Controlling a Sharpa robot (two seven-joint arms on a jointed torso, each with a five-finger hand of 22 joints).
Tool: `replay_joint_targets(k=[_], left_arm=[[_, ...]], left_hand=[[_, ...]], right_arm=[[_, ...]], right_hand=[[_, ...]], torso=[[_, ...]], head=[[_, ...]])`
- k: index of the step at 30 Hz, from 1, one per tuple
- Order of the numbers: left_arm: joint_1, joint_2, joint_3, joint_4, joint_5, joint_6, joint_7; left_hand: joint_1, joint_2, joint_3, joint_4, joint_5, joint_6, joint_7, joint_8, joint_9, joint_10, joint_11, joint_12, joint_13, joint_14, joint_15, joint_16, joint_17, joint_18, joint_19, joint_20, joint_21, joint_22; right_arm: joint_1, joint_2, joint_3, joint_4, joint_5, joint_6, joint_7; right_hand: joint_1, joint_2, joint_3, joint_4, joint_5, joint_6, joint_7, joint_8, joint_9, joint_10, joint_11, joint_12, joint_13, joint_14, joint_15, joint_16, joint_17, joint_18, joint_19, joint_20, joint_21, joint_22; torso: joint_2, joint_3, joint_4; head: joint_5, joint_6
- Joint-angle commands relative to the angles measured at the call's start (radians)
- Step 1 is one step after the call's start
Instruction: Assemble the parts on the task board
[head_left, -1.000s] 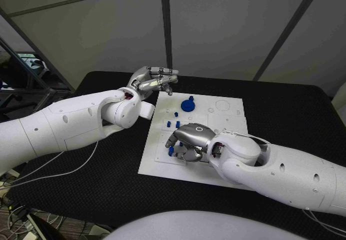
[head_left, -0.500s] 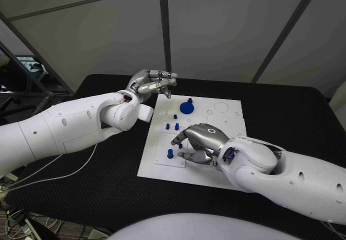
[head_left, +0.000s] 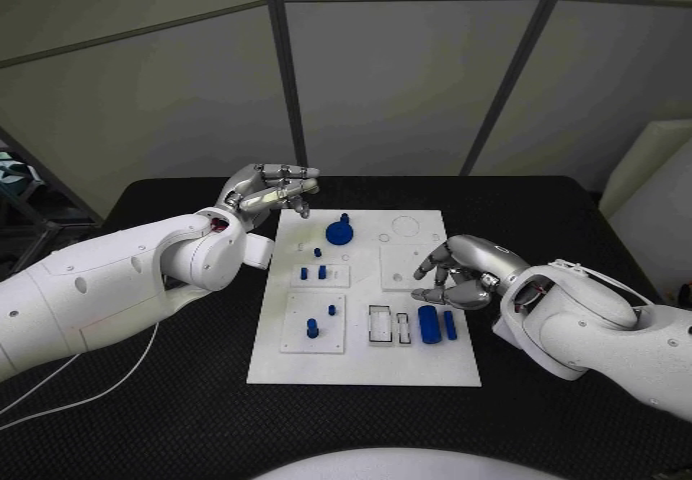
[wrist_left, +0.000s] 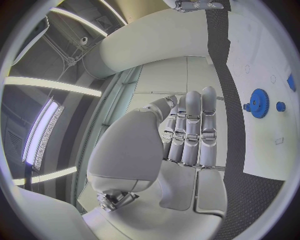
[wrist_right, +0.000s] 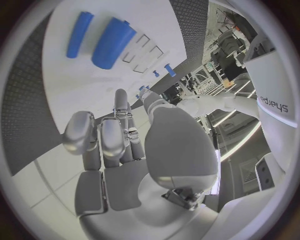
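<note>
The white task board (head_left: 418, 365) lies in the middle of the black table. A blue gear (head_left: 339, 232) stands near its far edge, with small blue pegs (head_left: 312, 272) nearer me and two more pegs (head_left: 312, 326) at the near left. A thick blue cylinder (head_left: 428, 323) and a thin one (head_left: 450, 324) lie side by side at the right. My right hand (head_left: 459, 272) hovers over the board's right edge just beyond them, fingers loosely curled and holding nothing. My left hand (head_left: 267, 188) is raised beyond the board's far left corner, also holding nothing. The right wrist view shows both cylinders (wrist_right: 112, 43).
Two empty rectangular slots (head_left: 389, 325) sit left of the cylinders. Round recesses (head_left: 407, 226) mark the board's far right part. Black table (head_left: 577, 215) surrounds the board on all sides. In the left wrist view the gear (wrist_left: 258, 103) lies off to the side of my fingers (wrist_left: 190, 125).
The head camera has shifted. My right hand has pulled back from the board's near left area to its right edge, uncovering the two cylinders. The left hand stays raised at the far corner.
</note>
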Motion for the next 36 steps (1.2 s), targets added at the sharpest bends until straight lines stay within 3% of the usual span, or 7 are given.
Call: replay_joint_targets(k=[1,4,6,13,18,25,36], left_arm=[[0.001,-0.002,0.000,0.004,-0.007,0.024,0.012],[0.001,-0.004,-0.001,0.005,-0.007,0.027,0.015],[0.001,-0.005,-0.001,0.005,-0.007,0.028,0.017],[0.001,-0.003,-0.002,0.004,-0.007,0.031,0.018],[0.001,-0.002,-0.002,0.004,-0.007,0.031,0.018],[0.001,-0.006,-0.002,0.005,-0.007,0.029,0.018],[0.001,-0.007,-0.002,0.006,-0.007,0.030,0.018]], left_hand=[[-0.033,-0.011,-0.024,0.013,-0.008,-0.009,-0.002,0.004,0.000,-0.011,-0.001,0.007,0.001,-0.003,0.004,-0.002,-0.001,-0.012,-0.010,0.004,-0.005,-0.003],[-0.051,-0.017,-0.045,0.024,-0.012,-0.013,-0.003,0.006,0.000,-0.014,-0.001,0.011,0.002,-0.003,0.005,0.000,0.000,-0.011,-0.010,0.007,-0.012,-0.009],[-0.052,-0.017,-0.048,0.026,-0.012,-0.013,-0.003,0.006,0.000,-0.015,-0.001,0.012,0.002,-0.003,0.005,0.000,0.000,-0.011,-0.010,0.008,-0.013,-0.011],[-0.052,-0.017,-0.048,0.026,-0.012,-0.013,-0.003,0.006,0.000,-0.015,-0.001,0.012,0.002,-0.003,0.005,0.000,0.000,-0.011,-0.010,0.008,-0.013,-0.011],[-0.052,-0.015,-0.051,0.027,-0.012,-0.013,-0.003,0.007,0.000,-0.016,-0.002,0.014,0.003,-0.003,0.005,0.000,0.000,-0.010,-0.009,0.008,-0.015,-0.012],[-0.053,-0.013,-0.053,0.029,-0.012,-0.014,-0.003,0.008,0.001,-0.017,-0.002,0.015,0.003,-0.003,0.005,0.000,0.000,-0.010,-0.009,0.008,-0.016,-0.014],[-0.054,-0.011,-0.056,0.030,-0.012,-0.014,-0.003,0.008,0.001,-0.018,-0.001,0.015,0.003,-0.003,0.005,0.001,0.000,-0.010,-0.008,0.009,-0.018,-0.015]], right_arm=[[0.001,-0.035,0.002,0.015,0.079,0.004,-0.086],[0.000,-0.062,0.002,0.027,0.059,0.002,-0.104],[0.000,-0.074,0.002,0.037,0.044,0.002,-0.119],[-0.012,-0.077,0.001,0.060,0.009,0.012,-0.167],[-0.032,-0.069,0.001,0.069,-0.010,0.038,-0.185],[-0.057,-0.054,0.001,0.078,-0.030,0.068,-0.194],[-0.072,-0.028,0.000,0.057,-0.058,0.107,-0.219]], right_hand=[[-0.025,0.003,-0.073,0.048,0.058,-0.002,-0.011,0.029,0.011,-0.001,-0.004,0.226,0.252,0.035,-0.007,0.041,0.059,-0.018,0.021,-0.009,0.032,0.045],[-0.013,0.020,-0.141,0.079,0.068,-0.010,-0.013,0.065,0.028,0.007,-0.004,0.446,0.507,0.044,-0.018,0.087,0.126,-0.028,0.037,-0.007,0.063,0.088],[-0.002,0.034,-0.173,0.079,0.067,-0.010,-0.014,0.090,0.042,0.021,-0.010,0.548,0.633,0.051,-0.014,0.117,0.175,-0.032,0.048,-0.009,0.083,0.116],[0.016,0.059,-0.240,0.080,0.067,-0.027,-0.019,0.143,0.080,0.023,-0.012,0.629,0.747,0.053,-0.014,0.145,0.216,-0.037,0.056,-0.011,0.102,0.144],[0.018,0.065,-0.260,0.081,0.062,-0.036,-0.019,0.158,0.091,0.023,-0.012,0.638,0.765,0.054,-0.015,0.150,0.225,-0.038,0.057,-0.009,0.107,0.151],[0.017,0.068,-0.272,0.081,0.062,-0.040,-0.019,0.166,0.097,0.019,-0.012,0.635,0.767,0.054,-0.014,0.152,0.227,-0.039,0.057,-0.009,0.108,0.153],[0.009,0.074,-0.288,0.083,0.056,-0.045,-0.019,0.175,0.104,0.015,-0.012,0.632,0.769,0.053,-0.014,0.153,0.228,-0.039,0.057,-0.008,0.110,0.155]], torso=[[-0.001,-0.0021,-0.0041],[-0.001,-0.0017,-0.0070],[-0.001,-0.0018,-0.0075],[-0.001,-0.0029,-0.0065],[-0.002,-0.0038,-0.0038],[0.000,-0.0037,-0.0077],[0.000,-0.0026,-0.0064]], head=[[-0.025,0.001],[-0.032,-0.004],[-0.040,-0.007],[-0.047,-0.014],[-0.051,-0.017],[-0.047,-0.015],[-0.047,-0.022]])
